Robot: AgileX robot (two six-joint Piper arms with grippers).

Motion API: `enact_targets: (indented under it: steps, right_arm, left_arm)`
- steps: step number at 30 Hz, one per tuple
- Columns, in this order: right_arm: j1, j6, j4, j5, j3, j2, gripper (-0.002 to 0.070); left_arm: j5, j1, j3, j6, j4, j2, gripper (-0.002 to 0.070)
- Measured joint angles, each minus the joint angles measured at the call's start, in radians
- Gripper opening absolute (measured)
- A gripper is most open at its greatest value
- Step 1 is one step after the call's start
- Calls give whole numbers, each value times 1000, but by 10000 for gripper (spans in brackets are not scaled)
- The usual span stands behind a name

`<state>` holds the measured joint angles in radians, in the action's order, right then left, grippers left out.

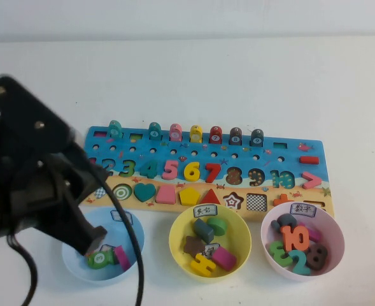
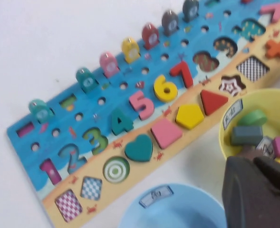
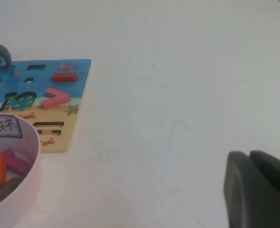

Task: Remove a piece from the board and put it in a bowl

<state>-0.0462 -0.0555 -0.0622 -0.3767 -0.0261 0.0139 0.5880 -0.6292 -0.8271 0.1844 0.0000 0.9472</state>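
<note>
The green disc point(image 1: 218, 224) lies in the yellow bowl point(image 1: 241, 224) among other pieces; it also shows in the left wrist view point(image 2: 253, 117). On the board point(image 1: 206, 143), the round slot point(image 1: 121, 190) left of the teal heart point(image 1: 144, 190) is empty and shows a ring pattern. My left gripper point(image 1: 93, 243) is shut and empty, at the left end of the board in the high view; in its wrist view the gripper point(image 2: 254, 164) sits between the blue and yellow bowls. My right gripper point(image 3: 250, 154) is shut and empty over bare table right of the board point(image 3: 78, 71), outside the high view.
The light blue bowl holds a green round piece with a white mark point(image 1: 99, 258) and a pink piece point(image 1: 121, 257). A pink bowl point(image 1: 335, 245) with number pieces stands at the right. The left arm's black cable point(image 1: 135, 255) hangs across the blue bowl.
</note>
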Motion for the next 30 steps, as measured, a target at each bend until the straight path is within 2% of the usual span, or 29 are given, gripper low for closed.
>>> enact_targets:
  steps: [5,10,13,15,24,28,30]
  right_arm:
    - [0,0,0,0,0,0,-17]
    - [0,0,0,0,0,0,-17]
    - [0,0,0,0,0,0,-17]
    - [0,0,0,0,0,0,-17]
    - [0,0,-2,0,0,0,-17]
    - [0,0,-2,0,0,0,-17]
    - [0,0,-2,0,0,0,-17]
  left_arm:
    - [4,0,0,-24,85,-81,-2]
    - [59,0,5,-174,187,-155,-2]
    - [-10,2,64,-203,258,-204,-2]
    - [-116,17,145,-212,273,-253,-2]
    - [-622,270,634,-229,177,-529,-2]
    - [-692,356,804,-241,114,-668,-3]
    - [-670,396,842,-242,104,-731,-3]
